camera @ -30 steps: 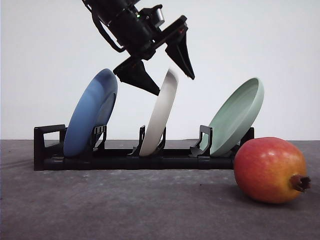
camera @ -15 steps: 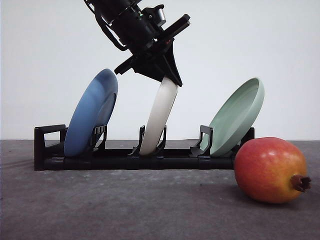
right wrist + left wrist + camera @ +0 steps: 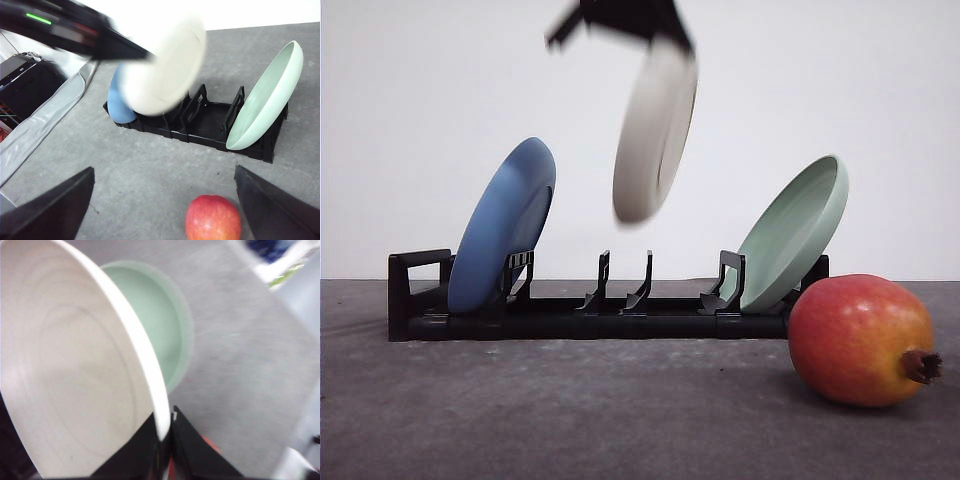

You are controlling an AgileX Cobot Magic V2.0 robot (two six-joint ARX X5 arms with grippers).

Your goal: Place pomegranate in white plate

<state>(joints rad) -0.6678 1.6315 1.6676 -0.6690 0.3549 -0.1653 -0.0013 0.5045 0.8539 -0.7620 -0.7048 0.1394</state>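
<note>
Holding the white plate point(image 3: 655, 135) by its upper rim only, the left gripper point(image 3: 665, 35) has it hanging edge-on in the air above the black rack point(image 3: 420, 300), straight over the bare middle slot. Its jaws are pinched shut on that rim, as the left wrist view shows, with the plate's hollow face point(image 3: 70, 370) spread wide beside the fingers point(image 3: 187, 450). The plate looks blurred, so I judge it is in motion; a thin pinch on a smooth rim could let it swing or slip, and a drop would land on the rack or strike a neighbouring plate. A careless swing toward 3 o'clock could clip the green plate point(image 3: 798, 232); toward 9 o'clock, the blue plate point(image 3: 503, 225).

In the front view, the pomegranate point(image 3: 860, 340) rests on the grey table point(image 3: 570, 420) at about 4 o'clock from the rack, just in front of the green plate, its dark nub pointing to 3 o'clock. Being round, it may roll if nudged when the plate is set down near it.

From the right wrist view, the right gripper point(image 3: 165, 205) is spread wide and holds nothing, with the pomegranate point(image 3: 213, 218) below it, between its fingers.

Count: three plates (one white, one blue, one green), one pomegranate, one rack, two grippers.
</note>
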